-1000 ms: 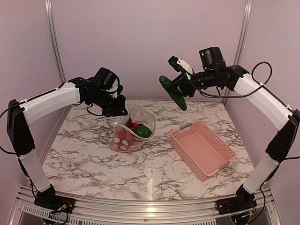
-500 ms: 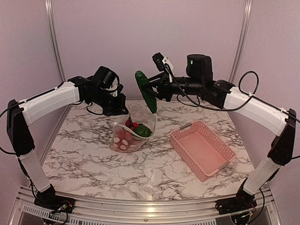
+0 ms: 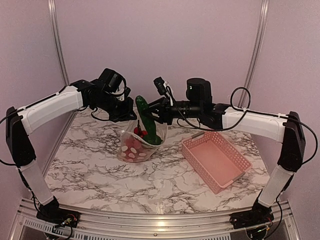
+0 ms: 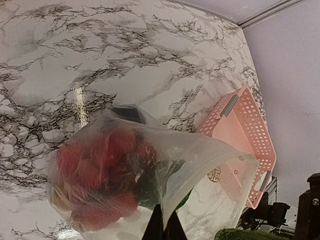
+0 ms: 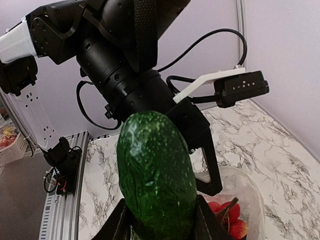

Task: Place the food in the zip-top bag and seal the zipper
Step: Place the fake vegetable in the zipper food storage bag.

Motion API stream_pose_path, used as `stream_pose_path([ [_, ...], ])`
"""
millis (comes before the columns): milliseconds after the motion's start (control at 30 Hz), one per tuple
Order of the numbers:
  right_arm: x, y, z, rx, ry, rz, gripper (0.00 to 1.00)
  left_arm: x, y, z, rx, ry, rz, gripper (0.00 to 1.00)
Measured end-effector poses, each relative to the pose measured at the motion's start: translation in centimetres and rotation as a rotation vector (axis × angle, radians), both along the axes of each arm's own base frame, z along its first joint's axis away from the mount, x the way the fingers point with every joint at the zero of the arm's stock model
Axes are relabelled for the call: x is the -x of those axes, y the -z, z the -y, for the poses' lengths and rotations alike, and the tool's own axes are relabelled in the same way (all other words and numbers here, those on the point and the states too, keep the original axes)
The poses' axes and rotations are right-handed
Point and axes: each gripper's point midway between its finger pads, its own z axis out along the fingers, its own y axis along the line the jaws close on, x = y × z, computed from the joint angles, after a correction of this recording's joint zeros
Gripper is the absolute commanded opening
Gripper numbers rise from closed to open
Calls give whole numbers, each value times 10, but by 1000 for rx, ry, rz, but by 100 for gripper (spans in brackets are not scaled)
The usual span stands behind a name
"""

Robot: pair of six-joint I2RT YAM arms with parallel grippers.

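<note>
The zip-top bag (image 3: 136, 141) stands open on the marble table with red fruit, berries and a green pepper inside. My left gripper (image 3: 131, 118) is shut on the bag's mouth edge and holds it up; in the left wrist view the gripper (image 4: 163, 226) pinches the clear rim over the bag (image 4: 150, 170). My right gripper (image 3: 156, 116) is shut on a dark green cucumber (image 3: 146, 118), its lower end in the bag's mouth. In the right wrist view the cucumber (image 5: 156, 170) fills the gripper (image 5: 159, 220), with red berries (image 5: 227, 215) below.
An empty pink slotted basket (image 3: 216, 159) lies right of the bag; it also shows in the left wrist view (image 4: 240, 130). The two arms are close together above the bag. Metal frame posts stand at the back corners.
My right arm has swung left and down with the cucumber, from high at the right to the bag's mouth. The left gripper and the bag have hardly moved.
</note>
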Motion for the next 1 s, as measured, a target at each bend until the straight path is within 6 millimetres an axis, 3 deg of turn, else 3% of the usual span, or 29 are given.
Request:
stream_pose_path([
  [233, 2, 41, -11, 26, -33, -96, 3, 0, -2, -1, 6, -4, 3, 0],
  [333, 5, 51, -11, 35, -38, -120, 10, -2, -3, -1, 9, -9, 6, 0],
  [433, 6, 59, -10, 41, -37, -133, 23, -3, -4, -2, 12, -13, 7, 0],
  [567, 8, 67, -8, 58, -38, -137, 52, -5, -5, -2, 17, -16, 14, 0],
  [700, 9, 74, -5, 95, -47, -108, 59, -6, -6, -2, 18, -17, 16, 0],
  [867, 0, 62, 5, 136, -46, -39, 57, -7, -5, -4, 19, -20, 17, 0],
  [1000, -5, 25, 22, 142, -59, 83, 52, -5, -5, -6, 21, -21, 16, 0],
])
